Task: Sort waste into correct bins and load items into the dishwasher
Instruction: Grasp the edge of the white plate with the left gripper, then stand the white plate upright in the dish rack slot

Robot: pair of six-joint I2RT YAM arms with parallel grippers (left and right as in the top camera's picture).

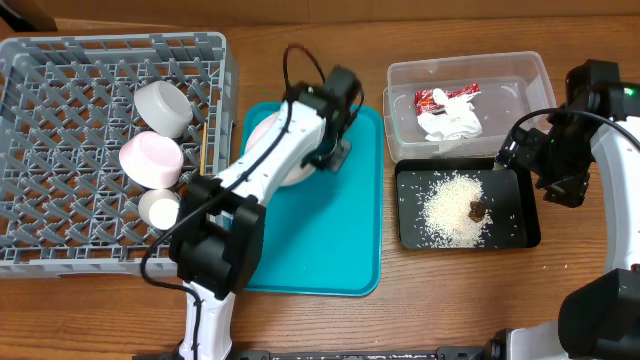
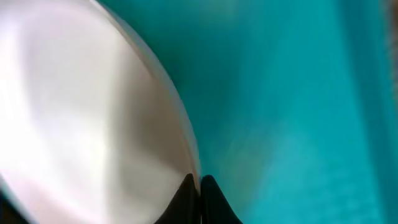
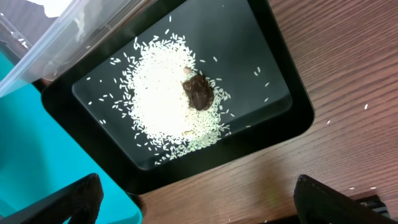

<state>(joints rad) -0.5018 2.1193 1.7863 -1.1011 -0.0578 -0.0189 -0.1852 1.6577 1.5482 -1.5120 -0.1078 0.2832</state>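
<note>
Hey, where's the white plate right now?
Overhead, the white plate is held just above the teal tray at mid-table, beside the grey rack. The left wrist view shows the left end effector shut on its rim.

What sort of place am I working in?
Probably a tabletop dish-clearing mock-up: a dish rack holding dishes, a plate held above a teal tray, rice in a black tray.

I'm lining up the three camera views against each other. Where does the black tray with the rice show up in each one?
Overhead: the black tray sits right of centre.
Left wrist: not in it.
Right wrist: the black tray fills the middle, lying at a slant.
Shared landmark: the teal tray is in all three views, lying beside the black tray's left side overhead.
</note>
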